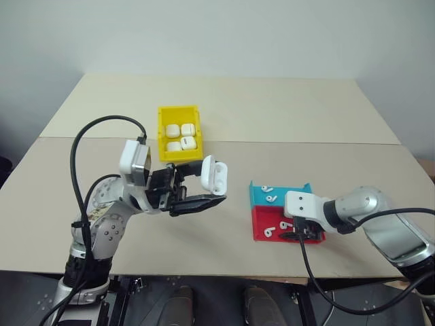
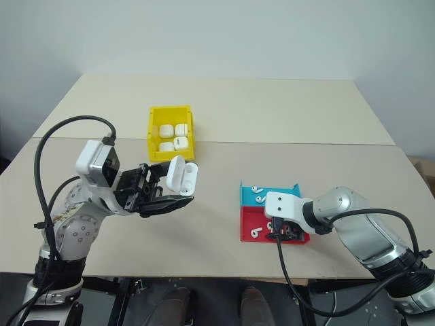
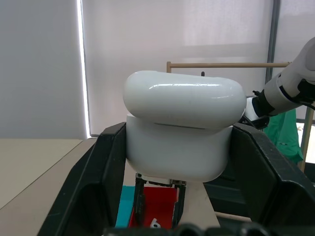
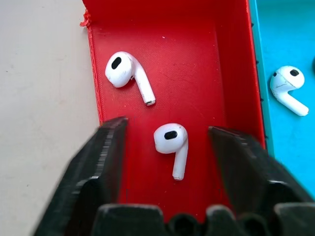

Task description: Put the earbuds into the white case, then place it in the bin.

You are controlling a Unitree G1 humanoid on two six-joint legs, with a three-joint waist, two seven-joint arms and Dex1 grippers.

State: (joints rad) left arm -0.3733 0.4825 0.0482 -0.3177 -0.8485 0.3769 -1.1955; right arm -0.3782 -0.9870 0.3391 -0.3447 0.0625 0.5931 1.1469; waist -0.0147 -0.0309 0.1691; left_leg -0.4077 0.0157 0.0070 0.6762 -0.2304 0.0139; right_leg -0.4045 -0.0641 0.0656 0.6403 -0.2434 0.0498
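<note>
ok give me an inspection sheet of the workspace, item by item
surface: beige table, a seam running across it
job's things: white case, lid open, held above the table; yellow bin with four white cases inside; two earbuds in the red tray, one of them between the right fingers; two more in the blue tray
clutter: nothing seen
grippers: left gripper shut on the white case; right gripper open over the red tray, straddling an earbud, not touching it
cables: black cable looping over the left arm; another trailing from the right wrist
surroundings: plain pale wall; window blinds in the left wrist view
</note>
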